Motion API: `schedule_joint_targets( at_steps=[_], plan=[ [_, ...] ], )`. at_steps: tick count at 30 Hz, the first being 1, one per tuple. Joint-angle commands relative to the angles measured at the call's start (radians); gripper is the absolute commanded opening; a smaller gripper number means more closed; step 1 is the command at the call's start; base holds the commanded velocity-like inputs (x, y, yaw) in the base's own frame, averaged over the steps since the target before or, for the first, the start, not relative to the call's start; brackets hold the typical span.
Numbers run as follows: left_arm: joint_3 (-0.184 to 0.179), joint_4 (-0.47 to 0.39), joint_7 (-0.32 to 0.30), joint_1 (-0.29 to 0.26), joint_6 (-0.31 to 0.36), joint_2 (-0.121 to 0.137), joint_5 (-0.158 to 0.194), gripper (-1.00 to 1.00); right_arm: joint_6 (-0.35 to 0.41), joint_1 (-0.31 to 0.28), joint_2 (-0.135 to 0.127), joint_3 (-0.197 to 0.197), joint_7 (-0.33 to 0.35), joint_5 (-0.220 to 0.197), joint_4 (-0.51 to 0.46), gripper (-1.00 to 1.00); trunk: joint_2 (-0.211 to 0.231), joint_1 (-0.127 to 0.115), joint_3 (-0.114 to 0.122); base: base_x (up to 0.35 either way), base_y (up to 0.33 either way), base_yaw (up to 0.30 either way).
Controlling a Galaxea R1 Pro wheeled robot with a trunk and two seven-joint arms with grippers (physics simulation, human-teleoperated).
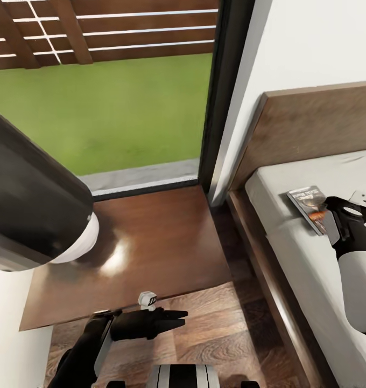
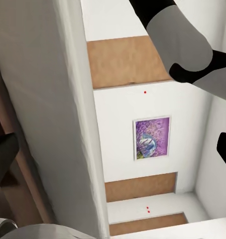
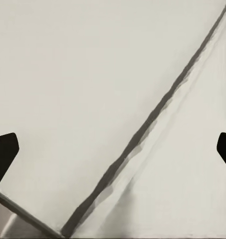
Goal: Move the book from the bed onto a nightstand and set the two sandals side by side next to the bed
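The book (image 1: 308, 206), a thin dark paperback with an orange band, lies on the white mattress of the bed (image 1: 290, 253) near the light-brown headboard (image 1: 312, 129). My right gripper (image 1: 342, 214) is away from the book, with its fingers spread; in the right wrist view the right gripper (image 3: 113, 149) stands open over white bedding. The glossy reddish nightstand (image 1: 150, 242) sits left of the bed. My left gripper (image 1: 178, 318) hovers open over the floor in front of the nightstand. The sandals are out of view.
A lamp (image 1: 37, 210) with a black shade and white diffuser hangs above the nightstand's left part. Behind it a dark-framed window (image 1: 226, 91) looks onto grass. Wood-plank floor (image 1: 220, 334) runs between nightstand and bed. A purple picture (image 2: 152, 138) hangs on the far wall.
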Motion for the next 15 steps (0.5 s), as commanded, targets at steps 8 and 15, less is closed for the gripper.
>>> schedule_joint_targets(
  at_steps=[8, 15],
  plan=[
    [0.002, 0.000, -0.005, 0.000, 0.011, -0.001, -0.003, 1.00, 0.003, 0.000, 0.000, 0.001, -0.002, -0.013, 0.035, 1.00, 0.000, 0.000, -0.001, -0.033, 0.000, 0.005],
    [0.002, 0.000, -0.005, 0.000, 0.011, -0.001, -0.003, 1.00, 0.004, 0.000, 0.000, 0.001, -0.003, -0.013, 0.035, 1.00, 0.000, 0.000, -0.001, -0.001, 0.000, 0.215]
  ],
)
